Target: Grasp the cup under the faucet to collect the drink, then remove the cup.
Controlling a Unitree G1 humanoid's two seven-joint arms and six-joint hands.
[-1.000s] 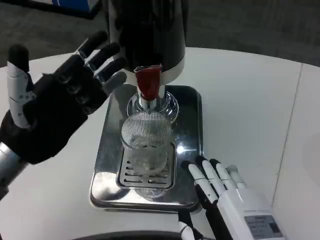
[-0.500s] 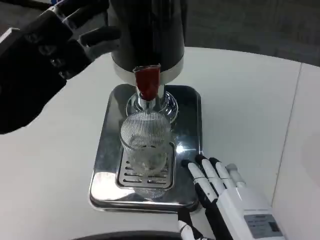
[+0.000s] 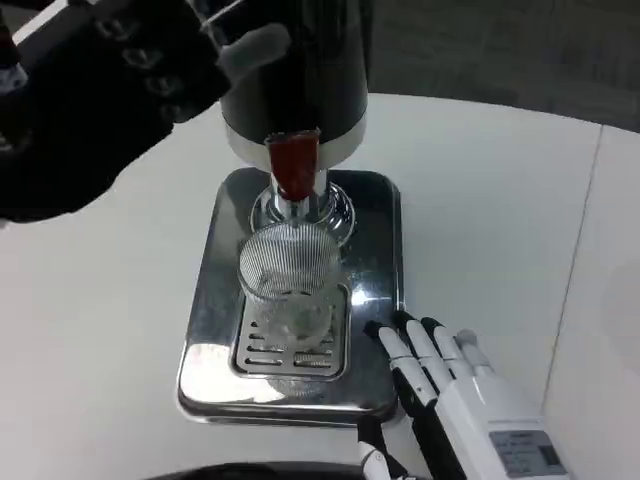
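cup (image 3: pixel 289 283): we count one, clear ribbed glass, upright on the slotted grate, directly under the faucet; neither hand touches it.
faucet (image 3: pixel 294 166): one red lever on the near face of the dispenser, with a metal spout below it pointing down into the glass.
dispenser (image 3: pixel 295 70): one dark cylindrical body with a white band at its base, standing on the far part of the tray.
drip tray (image 3: pixel 376 290): one shiny steel tray, rectangular with rounded corners, sitting on the white table (image 3: pixel 500 200); a slotted grate (image 3: pixel 290 350) is set in its near half.
left hand (image 3: pixel 105 90): far left, raised above the table, dark palm facing us. Its fingers are spread and reach toward the left side of the dispenser body. We see nothing held in it; we cannot tell whether the fingertips touch the dispenser.
right hand (image 3: pixel 440 375): near right, held above the table, white back up. Its fingers are stretched out straight and close side by side, pointing toward the far left. The fingertips sit just beside the near right corner of the tray. It holds nothing and is apart from the cup.
count: we see two hands, one cup, one faucet, one tray, one dispenser.
contents: we cannot tell if there is any liquid in the glass.
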